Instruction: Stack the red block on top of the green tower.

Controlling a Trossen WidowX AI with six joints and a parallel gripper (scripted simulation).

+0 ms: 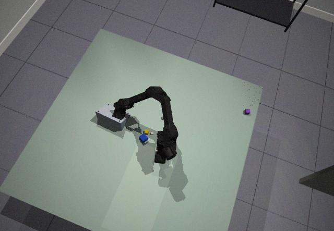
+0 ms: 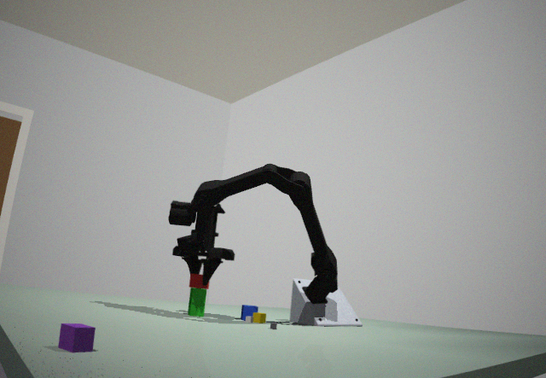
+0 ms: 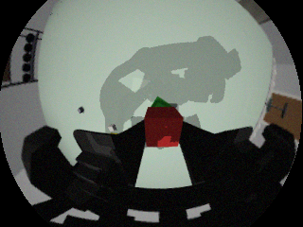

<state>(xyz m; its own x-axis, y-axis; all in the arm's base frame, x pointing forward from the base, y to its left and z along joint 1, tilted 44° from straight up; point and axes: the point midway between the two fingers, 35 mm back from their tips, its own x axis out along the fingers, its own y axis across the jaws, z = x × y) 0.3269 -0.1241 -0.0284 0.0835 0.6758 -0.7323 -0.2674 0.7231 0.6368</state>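
My pincer point(image 2: 200, 276) grips the red block point(image 2: 199, 281) | block sits right atop the green tower point(image 2: 196, 302) | tower upright on worktop point(image 2: 308, 351)

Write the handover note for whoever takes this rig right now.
Gripper: shut on the red block.
Red block: sits on, or just above, the green tower; contact cannot be confirmed.
Green tower: upright on the mat.
Done: block picked up and brought over the tower.
Left: open the fingers, lift straight up clear of the tower, check that the block rests there alone.
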